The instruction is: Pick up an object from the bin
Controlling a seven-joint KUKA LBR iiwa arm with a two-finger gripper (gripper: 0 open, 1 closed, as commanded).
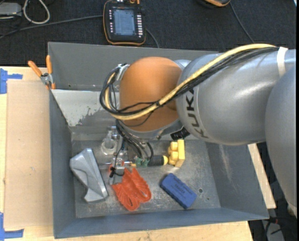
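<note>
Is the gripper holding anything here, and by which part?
Cannot be told: the gripper is at the upper end of the crumpled orange thing at the front of the bin; no hold shows.

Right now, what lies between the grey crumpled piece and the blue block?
The camera view shows an orange-red bundle between the grey crumpled piece and the blue block.

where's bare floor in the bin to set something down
Bare floor lies right of the blue block and yellow toy piece, toward the right wall, and behind the grey crumpled piece at left. It is crowded around the gripper and the orange mesh bundle.
</note>
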